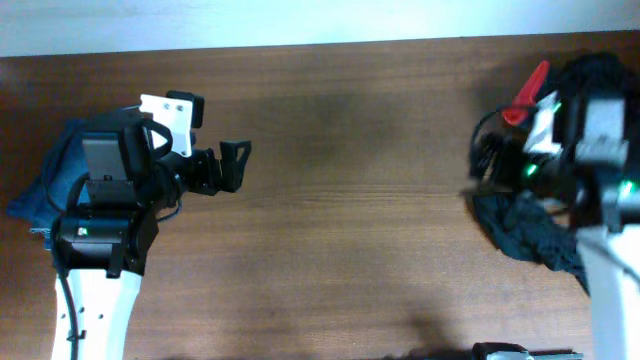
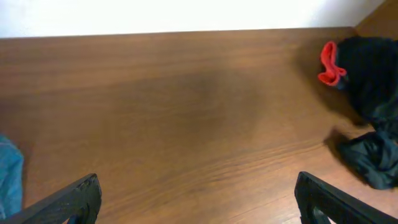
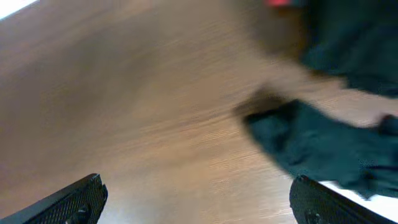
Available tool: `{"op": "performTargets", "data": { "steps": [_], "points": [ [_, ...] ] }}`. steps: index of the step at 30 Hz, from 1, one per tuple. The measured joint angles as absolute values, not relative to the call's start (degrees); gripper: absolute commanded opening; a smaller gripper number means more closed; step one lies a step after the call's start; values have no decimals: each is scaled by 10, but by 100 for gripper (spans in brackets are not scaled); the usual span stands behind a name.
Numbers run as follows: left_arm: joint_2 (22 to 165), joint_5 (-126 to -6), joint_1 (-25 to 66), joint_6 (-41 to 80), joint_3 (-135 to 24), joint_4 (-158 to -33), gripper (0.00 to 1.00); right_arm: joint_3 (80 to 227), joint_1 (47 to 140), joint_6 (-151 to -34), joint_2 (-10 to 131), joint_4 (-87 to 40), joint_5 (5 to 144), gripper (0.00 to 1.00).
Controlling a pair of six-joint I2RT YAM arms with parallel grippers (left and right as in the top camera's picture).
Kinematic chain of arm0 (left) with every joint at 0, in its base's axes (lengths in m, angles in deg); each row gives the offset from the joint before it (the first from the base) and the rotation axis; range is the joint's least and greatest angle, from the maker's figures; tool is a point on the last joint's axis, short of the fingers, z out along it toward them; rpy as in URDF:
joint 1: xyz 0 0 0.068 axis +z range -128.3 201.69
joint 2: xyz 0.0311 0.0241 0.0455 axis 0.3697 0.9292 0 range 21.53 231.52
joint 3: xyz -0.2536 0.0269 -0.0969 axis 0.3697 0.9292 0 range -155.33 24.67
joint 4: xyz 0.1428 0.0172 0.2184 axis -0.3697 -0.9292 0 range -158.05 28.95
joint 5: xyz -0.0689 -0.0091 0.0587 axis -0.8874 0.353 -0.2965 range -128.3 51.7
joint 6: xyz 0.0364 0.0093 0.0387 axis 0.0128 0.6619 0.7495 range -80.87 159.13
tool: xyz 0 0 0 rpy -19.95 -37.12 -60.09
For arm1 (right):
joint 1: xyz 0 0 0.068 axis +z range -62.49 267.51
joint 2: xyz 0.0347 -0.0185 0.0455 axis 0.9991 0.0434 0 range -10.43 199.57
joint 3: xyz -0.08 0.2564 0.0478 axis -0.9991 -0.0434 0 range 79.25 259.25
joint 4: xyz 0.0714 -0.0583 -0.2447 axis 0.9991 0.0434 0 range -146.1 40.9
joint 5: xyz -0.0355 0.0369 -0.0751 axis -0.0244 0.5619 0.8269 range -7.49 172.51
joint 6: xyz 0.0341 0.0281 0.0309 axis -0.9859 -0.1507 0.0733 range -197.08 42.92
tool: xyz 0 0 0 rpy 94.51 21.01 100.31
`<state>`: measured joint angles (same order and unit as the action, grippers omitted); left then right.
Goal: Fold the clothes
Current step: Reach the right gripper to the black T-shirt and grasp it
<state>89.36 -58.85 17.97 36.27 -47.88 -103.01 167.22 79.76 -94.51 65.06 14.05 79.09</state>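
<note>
The clothes are a crumpled heap of black fabric (image 1: 532, 232) at the table's right end, partly hidden under my right arm. The left wrist view shows the heap (image 2: 375, 159) far off to the right. In the right wrist view a dark fold (image 3: 317, 144) lies just ahead and right of the fingers. My right gripper (image 1: 486, 158) hangs open beside the heap's left edge, holding nothing; bare wood lies between its fingers (image 3: 73, 200). My left gripper (image 1: 236, 164) is open over bare wood at the left, far from the clothes.
Blue denim (image 1: 38, 192) lies under my left arm at the table's left edge, showing as a blue corner (image 2: 9, 180) in the left wrist view. A red-trimmed piece (image 1: 530, 88) sits on more dark fabric (image 2: 370, 68) at the back right. The brown table (image 1: 360, 200) meets a white wall behind.
</note>
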Motion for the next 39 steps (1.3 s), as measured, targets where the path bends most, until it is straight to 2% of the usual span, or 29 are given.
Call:
{"op": "performTargets", "data": {
  "steps": [12,18,26,27,28,29,32,36,39],
  "points": [
    [894,-578,180,365,-479,-1053,99,1695,549,-988,840,125,832,99],
    [894,-578,180,365,-479,-1040,99,1695,496,-994,931,63,790,99],
    [894,-578,180,365,-479,-1038,99,1695,482,-996,1023,-51,713,99],
    [894,-578,180,365,-479,-1038,99,1695,482,-996,1028,-57,706,93],
    [894,-578,180,365,-479,-1038,99,1695,482,-996,1030,-60,703,67],
    [894,-578,180,365,-479,-1038,99,1695,482,-996,1031,-64,698,52],
    [894,-578,180,365,-479,-1037,99,1695,482,-996,1031,-67,695,26],
    [894,-578,180,365,-479,-1037,99,1695,482,-999,1023,-60,693,4],
    [894,-578,180,365,-479,-1037,99,1692,482,-999,984,-52,692,4]
  ]
}}
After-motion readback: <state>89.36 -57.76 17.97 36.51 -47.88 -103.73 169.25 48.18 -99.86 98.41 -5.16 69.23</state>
